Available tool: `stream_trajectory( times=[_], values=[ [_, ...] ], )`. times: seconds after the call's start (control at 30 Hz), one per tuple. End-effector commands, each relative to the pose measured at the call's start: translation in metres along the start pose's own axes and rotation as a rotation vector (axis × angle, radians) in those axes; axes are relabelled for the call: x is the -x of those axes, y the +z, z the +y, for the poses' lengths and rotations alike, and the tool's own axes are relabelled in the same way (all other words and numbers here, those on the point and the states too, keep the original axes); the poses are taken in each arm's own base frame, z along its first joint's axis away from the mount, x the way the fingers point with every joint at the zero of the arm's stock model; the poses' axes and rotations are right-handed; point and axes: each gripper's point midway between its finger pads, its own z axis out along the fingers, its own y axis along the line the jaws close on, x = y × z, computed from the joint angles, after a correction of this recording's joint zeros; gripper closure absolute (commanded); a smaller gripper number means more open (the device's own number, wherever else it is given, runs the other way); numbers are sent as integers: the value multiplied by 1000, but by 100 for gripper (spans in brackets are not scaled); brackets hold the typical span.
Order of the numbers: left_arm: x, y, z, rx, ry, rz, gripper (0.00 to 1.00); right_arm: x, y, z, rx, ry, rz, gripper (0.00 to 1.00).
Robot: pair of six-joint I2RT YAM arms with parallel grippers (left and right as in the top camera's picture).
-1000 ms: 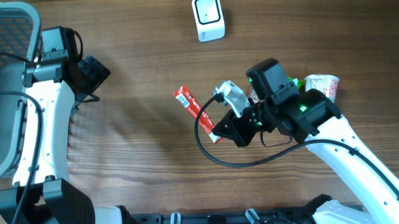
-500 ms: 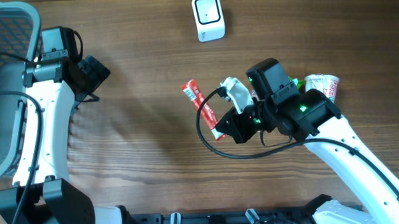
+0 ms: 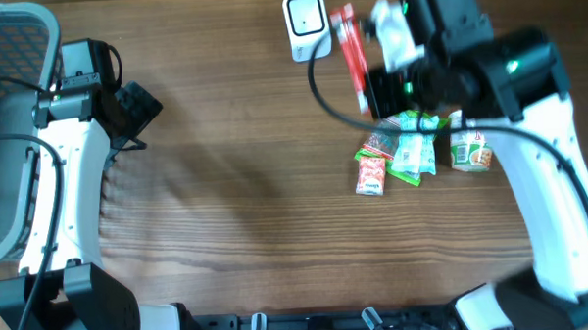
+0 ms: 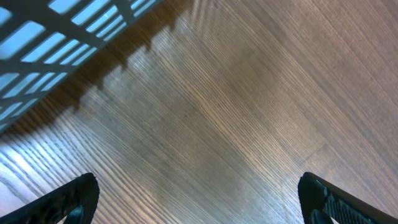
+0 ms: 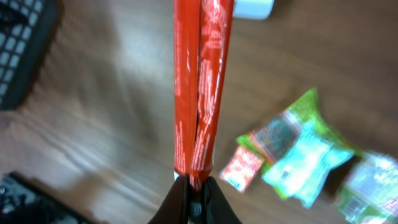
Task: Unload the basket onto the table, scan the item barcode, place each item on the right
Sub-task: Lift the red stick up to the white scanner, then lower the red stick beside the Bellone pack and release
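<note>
My right pincer: pinching red stick by its end.
Scanner: just beside, at its 9 o'clock.
My left pincer: spread wide.

Both arms had long white links with rounded edges, joined by black housings. On the left arm a thin black cable lay along the white shell, and a small green light shone beside the black block at the wrist. Its base was black and bulky. The left end effector had two matte black fingers with angular tips. The right arm carried two green lights on its black housings, a white piece near the wrist, and a black cable loop. The right end effector had narrow, dark fingers.
</note>
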Motion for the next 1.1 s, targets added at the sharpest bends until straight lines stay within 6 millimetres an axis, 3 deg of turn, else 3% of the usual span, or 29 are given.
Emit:
stream_trajectory(
  times=[0.0, 0.17, 0.27, 0.4, 0.5, 0.63, 0.67, 0.8, 0.9, 1.07],
  values=[
    [6, -3, 0, 2, 9, -16, 0, 38, 21, -31, -176, -40, -8, 96],
    [6, -3, 0, 1, 9, -16, 0, 73, 106, -71, -485, -112, 14, 96],
    [6, -3, 0, 1, 9, -16, 0, 87, 142, -84, -699, -251, 34, 96],
    [6, -3, 0, 1, 9, -16, 0, 114, 168, -87, -1093, -413, -4, 96],
    [6, -3, 0, 1, 9, -16, 0, 122, 208, -88, -1236, -510, 12, 96],
    [6, -3, 0, 2, 9, -16, 0, 115, 251, -95, -1295, -607, 88, 96],
    [6, -3, 0, 2, 9, -16, 0, 108, 269, -97, -1291, -642, 123, 96],
    [6, -3, 0, 2, 9, -16, 0, 85, 308, -103, -1256, -727, 216, 96],
    [6, -3, 0, 1, 9, -16, 0, 70, 324, -107, -1216, -775, 267, 96],
    [6, -3, 0, 1, 9, -16, 0, 70, 328, -105, -1186, -830, 297, 96]
  ],
)
